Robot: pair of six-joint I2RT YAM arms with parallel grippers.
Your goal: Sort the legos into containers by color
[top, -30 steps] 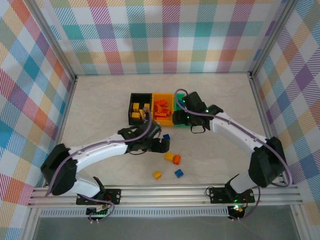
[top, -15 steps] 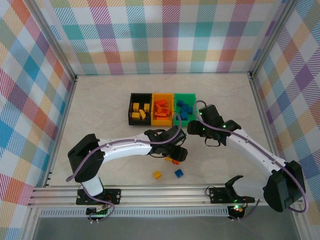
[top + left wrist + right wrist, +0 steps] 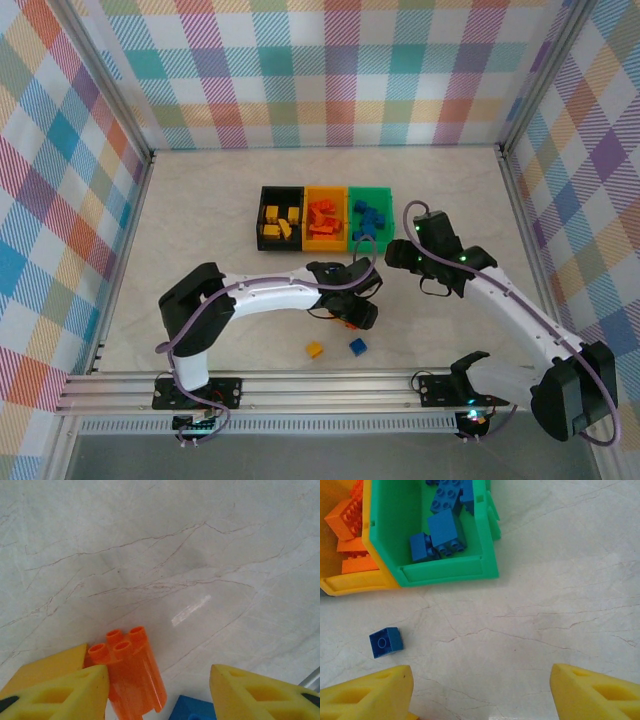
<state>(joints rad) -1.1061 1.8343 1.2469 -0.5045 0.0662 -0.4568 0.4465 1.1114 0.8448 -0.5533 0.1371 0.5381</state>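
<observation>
Three joined containers stand mid-table: black with yellow legos, orange-yellow with orange ones, green with blue ones. My left gripper hangs over loose legos. Its jaws are apart. An orange brick leans against the left finger, and a clear gap separates it from the right finger. A blue brick lies low in that gap, and a yellow brick lies left of the orange one. My right gripper is open over bare table in front of the green bin.
A yellow brick and a blue brick lie loose near the front rail. Another blue brick rests on the table just ahead of the orange-yellow bin's corner. Checked walls enclose the table on three sides.
My left arm swung right from beside the bins to the loose bricks and its jaws narrowed. My right gripper drew back from over the green bin toward the near right.
</observation>
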